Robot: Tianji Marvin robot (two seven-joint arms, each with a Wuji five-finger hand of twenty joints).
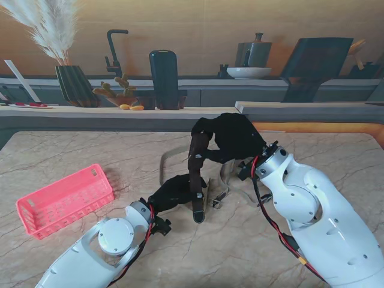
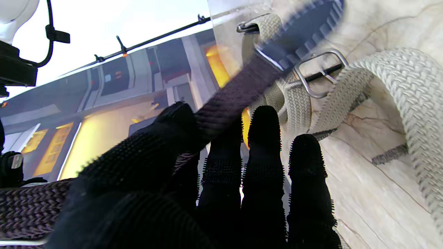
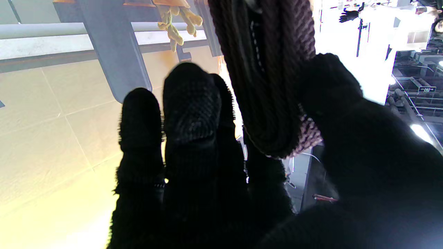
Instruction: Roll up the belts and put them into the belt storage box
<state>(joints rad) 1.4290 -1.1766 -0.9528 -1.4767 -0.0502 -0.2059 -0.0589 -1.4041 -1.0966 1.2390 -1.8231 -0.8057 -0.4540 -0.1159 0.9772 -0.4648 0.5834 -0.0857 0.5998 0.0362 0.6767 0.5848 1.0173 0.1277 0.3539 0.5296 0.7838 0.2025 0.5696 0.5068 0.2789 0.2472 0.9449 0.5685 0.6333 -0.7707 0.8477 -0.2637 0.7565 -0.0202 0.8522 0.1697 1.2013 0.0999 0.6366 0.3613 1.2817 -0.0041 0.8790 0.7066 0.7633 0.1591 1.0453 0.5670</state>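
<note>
two belts in play. dark braided belt [image 1: 197,171] is off the table at mid-centre, folded over the right hand [image 1: 237,137] and hanging down in a doubled strand, its tip ending just over the marble table [image 1: 72,150]. right hand is raised, black-gloved, fingers closed around the fold; right wrist view shows the doubled dark belt [image 3: 266,79] pinched between thumb [image 3: 332,90] and the other fingers [image 3: 192,103].

left hand [image 1: 170,193] sits low, nearer to me and just left of the hanging strand. left wrist view shows the dark belt [image 2: 228,100] running across its fingers [image 2: 264,138], thumb [image 2: 166,135] pressed against the strand, so it grips the lower part of the same belt. the three other fingers are straight and close together.

beige woven belt [image 1: 223,180] lies loose on the table behind and right of the dark one, looped, metal buckle [image 2: 320,71] lying flat next to the left fingertips. touching or not: cannot tell.

pink storage box [image 1: 65,201] stands at the left of the table, well apart from both hands, nothing visible inside it.
</note>
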